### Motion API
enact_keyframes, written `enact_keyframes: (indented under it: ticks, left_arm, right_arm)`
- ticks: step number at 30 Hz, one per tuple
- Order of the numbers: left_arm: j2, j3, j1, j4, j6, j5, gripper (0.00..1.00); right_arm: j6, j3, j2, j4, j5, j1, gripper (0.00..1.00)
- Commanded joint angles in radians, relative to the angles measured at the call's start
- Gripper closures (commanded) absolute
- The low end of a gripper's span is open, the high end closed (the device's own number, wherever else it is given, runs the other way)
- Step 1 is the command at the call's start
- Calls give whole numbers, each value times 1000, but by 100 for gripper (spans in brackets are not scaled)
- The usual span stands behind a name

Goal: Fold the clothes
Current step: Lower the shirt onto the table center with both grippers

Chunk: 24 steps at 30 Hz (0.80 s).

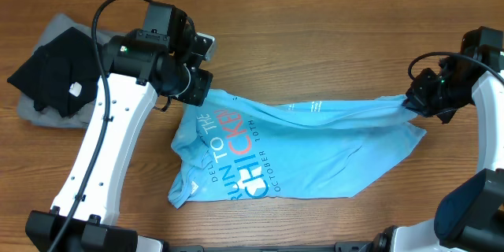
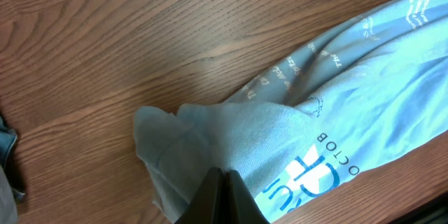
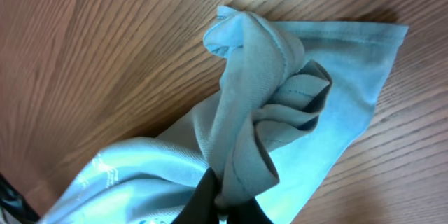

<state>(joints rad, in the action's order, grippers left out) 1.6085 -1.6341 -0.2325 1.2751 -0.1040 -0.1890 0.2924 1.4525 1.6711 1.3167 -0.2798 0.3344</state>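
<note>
Now, a wide wooden table (image 1: pixel 331 24) fills the overhead view, and on it the sky-blue T-shirt (image 1: pixel 315 146) lies spread front and centre, lettering up, its top edge drawn into a bunched line running between the two arms. Look at the left arm (image 1: pixel 102 142): white, rising from the near left edge, slanting up and inward, its black wrist bent over the shirt's upper left corner. Over on the other side the right arm (image 1: pixel 492 118) comes in along the right edge, wrist turned inward to the shirt's far right end. Off at the left a black garment (image 1: pixel 51 67) sits heaped on a grey garment (image 1: pixel 35 114), well apart from the blue shirt. Down to the claws: the left gripper (image 1: pixel 201 90) is clenched tight, tips pinched together on a fold of blue cloth at that corner. And the right gripper (image 1: pixel 411 102) is clamped too, a twisted wad of the shirt's edge caught between its tips, sleeve or hem I cannot tell. Smallest of all, a white tag (image 1: pixel 75 90) shows on the black garment
</note>
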Motion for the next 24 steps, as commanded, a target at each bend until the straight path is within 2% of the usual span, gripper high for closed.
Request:
enact_keyframes:
  ticks: [1,6,7,8,9,18,19,20,21,22,23,24]
  left_arm:
    - [-27,-13,-3,-1,6,-14,96]
    - [-27,-13,-3,0,6,-14,96]
    - [-27,-13,-3,1,6,-13,96]
    - [-27,-13,-3,1,6,-13,96]
    - [-27,-13,-3,0,6,-14,96]
    - [-27,-13,-3,-1,6,-14,96]
    - [-27,-13,-3,-1,6,-14,96]
    - [-27,-13,-3,-1,6,-14,96]
    - [-27,-13,-3,-1,6,-14,96]
    - [-27,-13,-3,-1,6,-14,96]
    - [-27,-13,-3,-1,6,-14,96]
    - [-27,-13,-3,-2,6,-14,96]
  right_arm:
    - [-5,7,-25,-8,9,8,96]
    - [-5,7,-25,-7,10,8,96]
    - [-5,7,-25,-7,10,8,90]
    - [-5,7,-25,-6,11,8,90]
    - [-5,7,-25,-5,18,8,96]
    - [-1,7,-25,-3,44,8,96]
    - [-1,7,-25,-3,43,8,79]
    - [-2,7,-25,-3,44,8,68]
    - [-2,7,-25,-3,44,8,73]
    - [-2,7,-25,-3,44,8,88]
    - [-2,7,-25,-3,44,8,90]
    - [-2,6,-25,-3,43,7,87]
